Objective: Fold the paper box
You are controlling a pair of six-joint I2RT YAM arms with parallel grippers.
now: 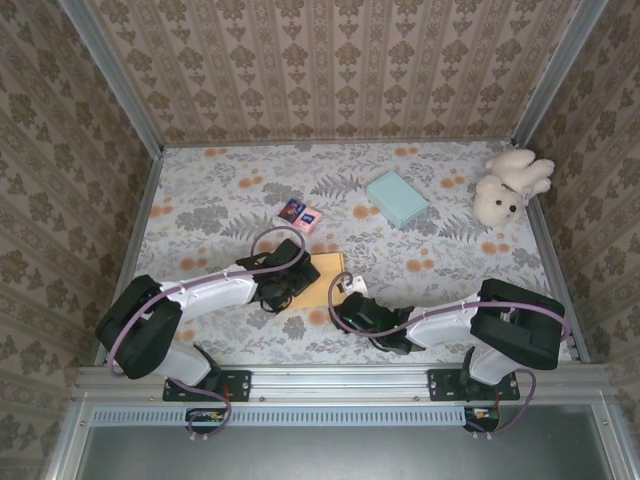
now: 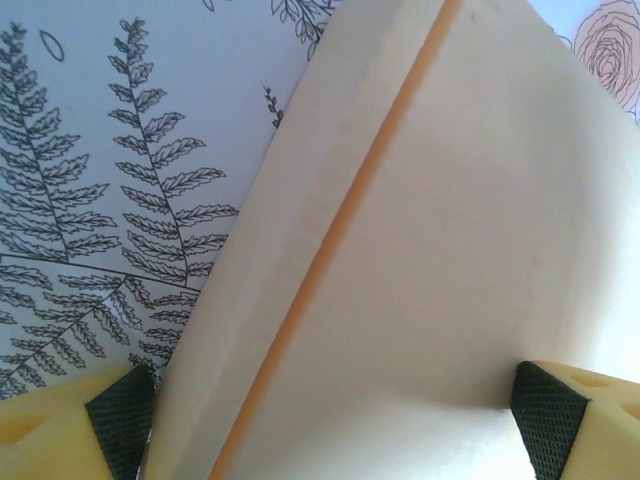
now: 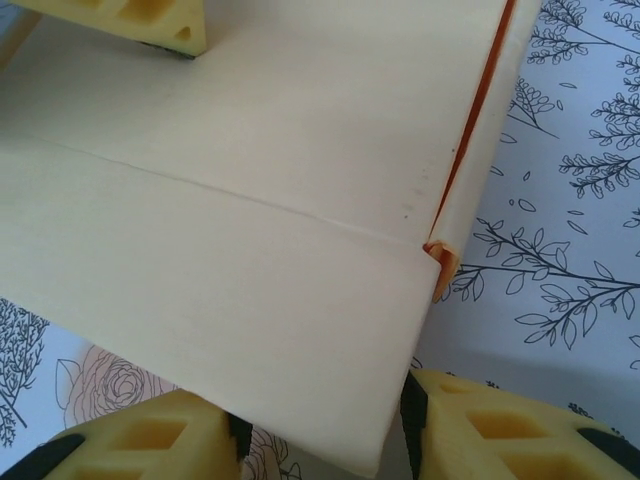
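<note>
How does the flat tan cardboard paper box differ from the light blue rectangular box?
The tan cardboard paper box is unassembled, mostly flat with creases showing; the light blue rectangular box looks closed and boxy. The tan box lies near, between the left gripper and right gripper; the blue box sits farther back, apart from both. Both rest on the floral tablecloth.

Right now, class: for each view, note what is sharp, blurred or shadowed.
Top external: even light, sharp, soft shadows under the arms. Left wrist: tablecloth print crisp, paper box softer, shaded lower right. Right wrist: box crease sharp, near fingers blurred.
</note>
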